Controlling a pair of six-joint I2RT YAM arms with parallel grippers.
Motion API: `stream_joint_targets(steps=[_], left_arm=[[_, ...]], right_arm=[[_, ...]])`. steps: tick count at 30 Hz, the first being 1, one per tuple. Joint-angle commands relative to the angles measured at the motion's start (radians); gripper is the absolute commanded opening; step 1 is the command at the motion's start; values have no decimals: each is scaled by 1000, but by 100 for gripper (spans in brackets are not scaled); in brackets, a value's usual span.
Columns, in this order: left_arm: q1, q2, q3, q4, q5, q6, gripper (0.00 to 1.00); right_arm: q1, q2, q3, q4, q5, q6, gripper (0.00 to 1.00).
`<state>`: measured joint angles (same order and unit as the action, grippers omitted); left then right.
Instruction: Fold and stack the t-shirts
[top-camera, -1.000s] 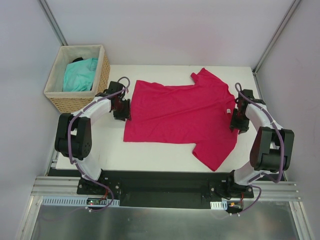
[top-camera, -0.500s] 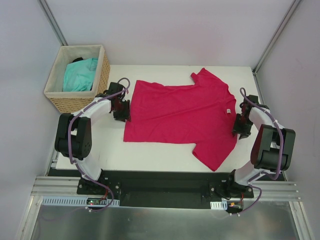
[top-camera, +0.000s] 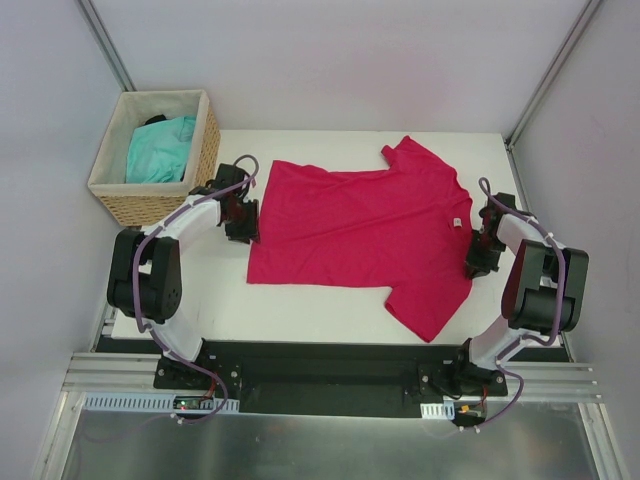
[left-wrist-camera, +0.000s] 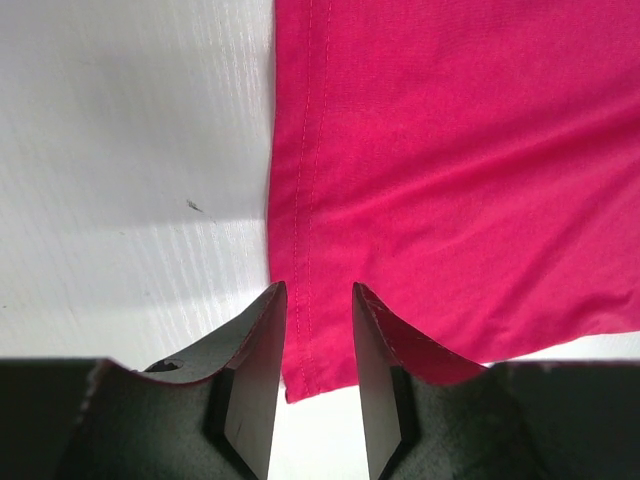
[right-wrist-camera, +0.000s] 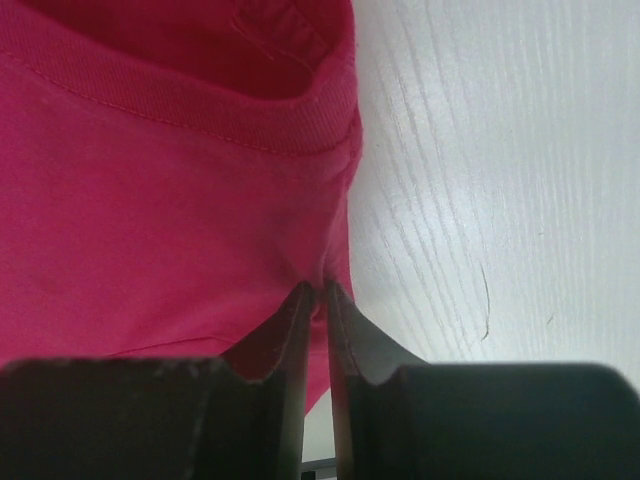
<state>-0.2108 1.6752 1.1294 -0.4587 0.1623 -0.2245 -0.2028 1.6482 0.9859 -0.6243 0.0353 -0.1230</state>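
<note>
Two tees are concerned, and neither is folded yet. The crimson tee (top-camera: 360, 235) is spread flat on the table (top-camera: 300, 300), hem toward the left arm and collar toward the right. The turquoise tee (top-camera: 160, 148) is bunched inside the basket (top-camera: 150, 208) at the far left corner (well apart from the work). No fold has been made and no stack begun, so nearly all of the task is judged to remain: the crimson tee is to be folded, the turquoise one fetched and folded, and the two stacked.

A first fold seems to be in preparation. The left gripper (top-camera: 243, 228) is set at the hem edge, and the right gripper (top-camera: 478, 262) at the opposite edge, near the small white label (top-camera: 456, 222).

From above, only these positions can be made out, not how the jaws stand. That is supplied by the wrist views. In the left one the jaws are seen apart, astride the stitched hem (left-wrist-camera: 305, 200), with the cloth lying flat in the gap, so nothing is gripped there. In the right one the jaws are nearly together, and a pucker of crimson cloth is pinched between them just below the ribbed collar (right-wrist-camera: 200, 110). The basket and its tee are shown by the overhead view alone.
</note>
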Motion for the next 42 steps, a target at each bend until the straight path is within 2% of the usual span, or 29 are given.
stream_joint_targets(steps=[1, 5, 9, 21, 26, 42], left_arm=[[-9, -40, -23, -28, -17, -25, 32], [-9, -40, -42, -49, -18, -38, 31], [-9, -43, -43, -92, -7, -42, 25], [-9, -71, -114, -138, 23, -45, 21], [-9, -54, -111, -149, 20, -49, 16], [-9, -11, -26, -152, 23, -45, 16]], right_arm=[[-9, -1, 5, 2, -15, -10, 12], [-9, 2, 14, -18, -12, -18, 9], [-9, 5, 31, -48, 5, -27, 8], [-9, 12, 43, -84, 9, -35, 7], [-9, 41, 69, -130, 37, -38, 5], [-6, 114, 158, -348, 143, -23, 3]])
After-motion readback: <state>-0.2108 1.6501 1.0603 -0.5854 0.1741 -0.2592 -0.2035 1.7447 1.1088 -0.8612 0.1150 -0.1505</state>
